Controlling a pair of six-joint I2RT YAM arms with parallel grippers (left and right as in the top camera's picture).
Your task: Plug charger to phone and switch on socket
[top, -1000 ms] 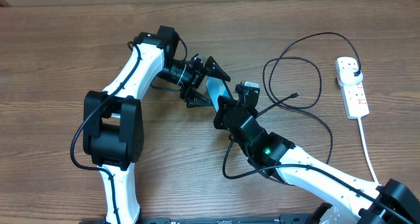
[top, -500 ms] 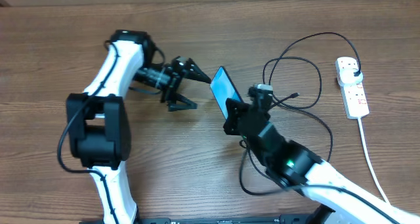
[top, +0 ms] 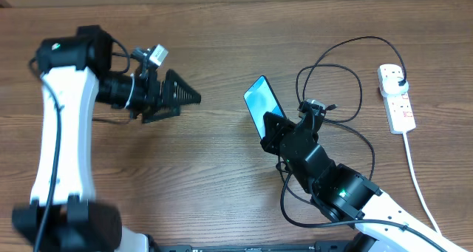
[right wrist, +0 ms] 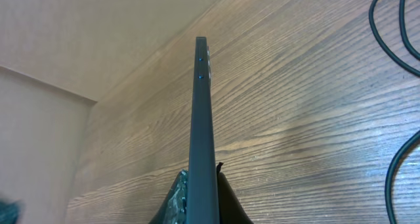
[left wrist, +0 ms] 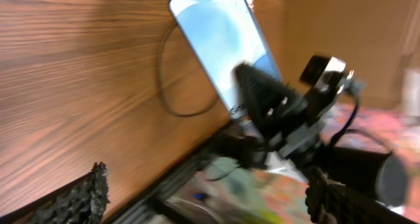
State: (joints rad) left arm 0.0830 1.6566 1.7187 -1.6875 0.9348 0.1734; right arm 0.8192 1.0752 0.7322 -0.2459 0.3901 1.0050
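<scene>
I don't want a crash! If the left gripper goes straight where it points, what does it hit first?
Probably the phone, held up by the right gripper. The open left gripper points across the table at it, nothing between. Height is hard to judge, so it might miss.

Robot lab: white robot arms, wood-grain table.
</scene>
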